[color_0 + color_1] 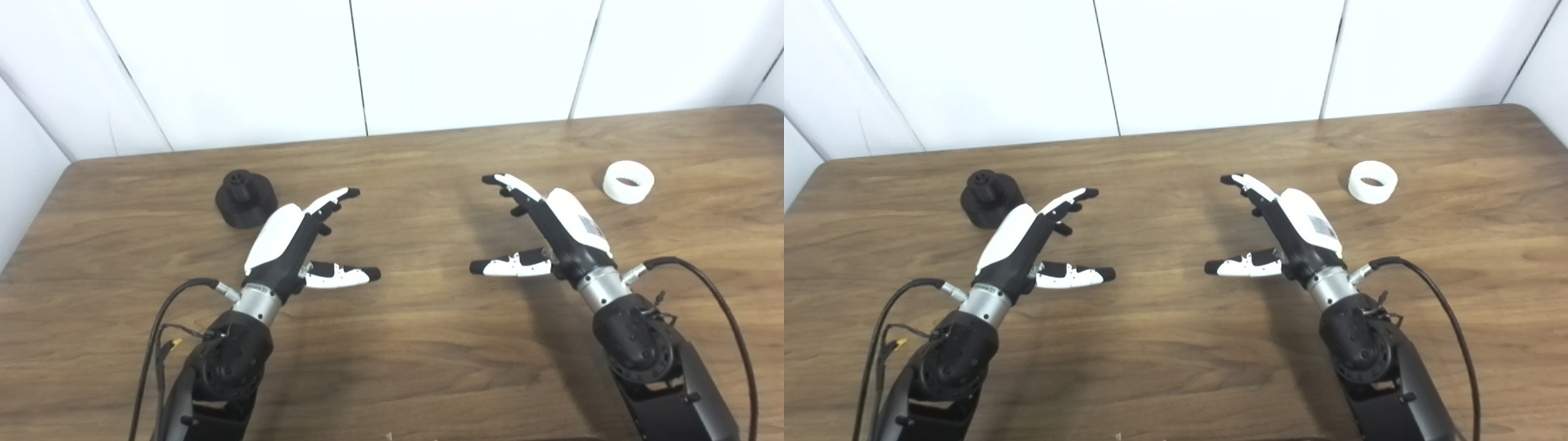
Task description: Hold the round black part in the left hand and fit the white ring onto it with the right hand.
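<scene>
Both arms are brought in from the bottom edge and angled inward toward each other. The left hand (294,242) is held open, its fingers (334,199) stretched forward and apart, with the thumb (white with a black tip) pointed to the right. The right hand (551,229) is likewise spread and empty, its thumb pointed left toward the other. A black cable is looped from each wrist.

We see a wood-grain table (429,343) with a smooth, faint sheen. Round black part (246,199) – matt plastic look. White ring (628,181) – matt white plastic. Both hands (294,239) (551,226): glossy white shells, black matt fingertips, brushed-metal wrists.
</scene>
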